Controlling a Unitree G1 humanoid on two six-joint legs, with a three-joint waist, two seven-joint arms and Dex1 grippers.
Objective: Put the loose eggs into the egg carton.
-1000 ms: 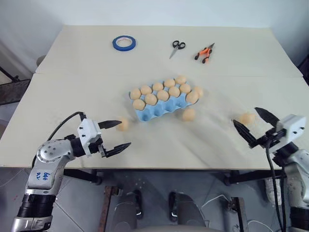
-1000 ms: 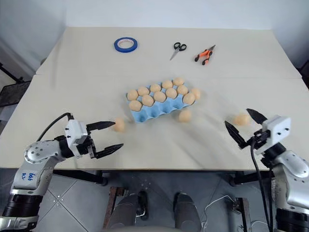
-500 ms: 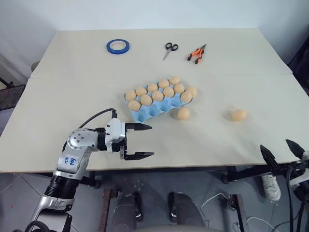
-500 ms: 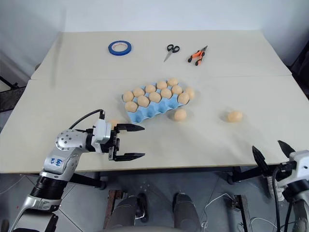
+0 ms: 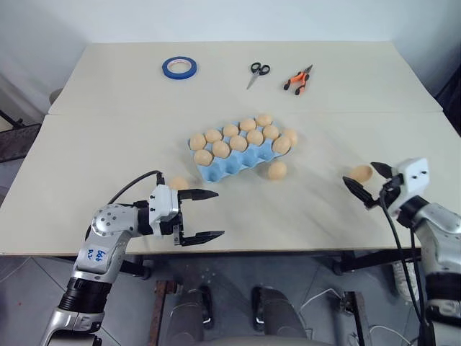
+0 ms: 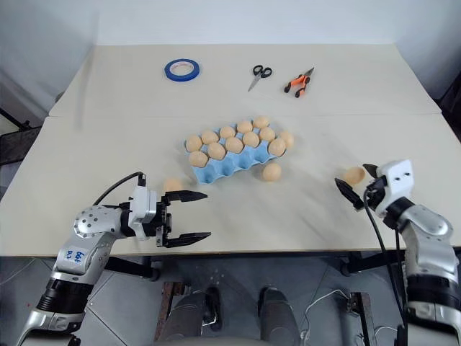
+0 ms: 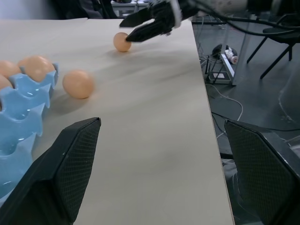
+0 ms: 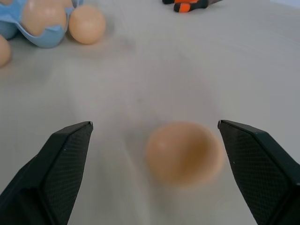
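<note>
Light blue egg carton mostly filled (near cups empty); four tan loose eggs lie on the surface.

Pale orange-tan eggs fill a light blue carton; beyond it, a blue tape roll, black-handled scissors, seemingly orange-black pliers.

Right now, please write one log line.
right tool: open, around loose egg | left tool: open, empty | carton: nearly full
</note>
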